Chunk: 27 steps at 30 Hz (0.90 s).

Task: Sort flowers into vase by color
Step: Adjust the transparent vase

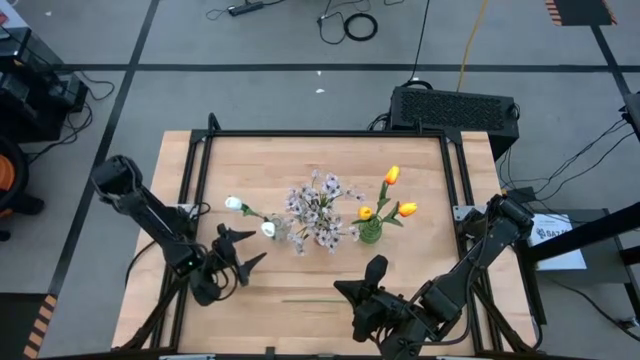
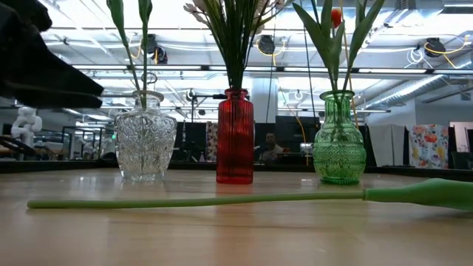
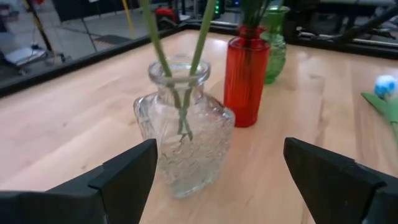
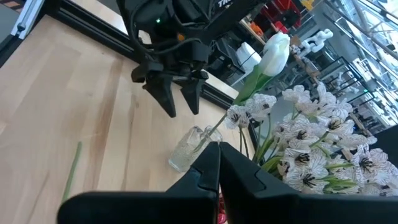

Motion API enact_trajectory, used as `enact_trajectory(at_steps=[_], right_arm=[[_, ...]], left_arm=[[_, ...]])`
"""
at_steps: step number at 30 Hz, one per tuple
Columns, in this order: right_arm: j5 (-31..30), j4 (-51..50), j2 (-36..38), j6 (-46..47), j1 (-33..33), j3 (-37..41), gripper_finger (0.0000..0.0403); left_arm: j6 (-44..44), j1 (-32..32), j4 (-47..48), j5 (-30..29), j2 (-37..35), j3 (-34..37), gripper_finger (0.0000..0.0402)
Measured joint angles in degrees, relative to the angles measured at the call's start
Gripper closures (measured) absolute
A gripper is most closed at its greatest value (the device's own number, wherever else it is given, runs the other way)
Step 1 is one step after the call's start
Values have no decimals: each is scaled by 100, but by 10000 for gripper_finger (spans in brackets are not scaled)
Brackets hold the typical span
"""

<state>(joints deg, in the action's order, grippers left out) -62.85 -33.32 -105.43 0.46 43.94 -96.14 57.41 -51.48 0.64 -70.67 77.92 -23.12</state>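
While loose, flower [image 1: 318, 298] between grippers.

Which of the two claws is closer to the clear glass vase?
The left gripper: it hangs just beside the clear vase, open. The right gripper waits farther off, nearer the table's front edge.

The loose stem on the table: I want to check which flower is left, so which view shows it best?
The low view: the stem lies full length before the three vases, its head cut off at the edge. The high view shows a faint line; the right wrist view one end; the left wrist view a possible pale-blue head.
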Motion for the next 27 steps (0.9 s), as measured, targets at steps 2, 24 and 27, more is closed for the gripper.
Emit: enact_trajectory(at_steps=[2, 24, 27], right_arm=[[0, -2, 0, 0, 0, -2, 403], [2, -2, 0, -23, -9, 0, 403], [2, -2, 0, -27, -9, 0, 403]], left_arm=[[201, 70, 5, 52, 86, 1, 50], [-728, 427, -1876, 933, 1156, -25, 129], [-717, 499, -1881, 994, 1335, -55, 156]])
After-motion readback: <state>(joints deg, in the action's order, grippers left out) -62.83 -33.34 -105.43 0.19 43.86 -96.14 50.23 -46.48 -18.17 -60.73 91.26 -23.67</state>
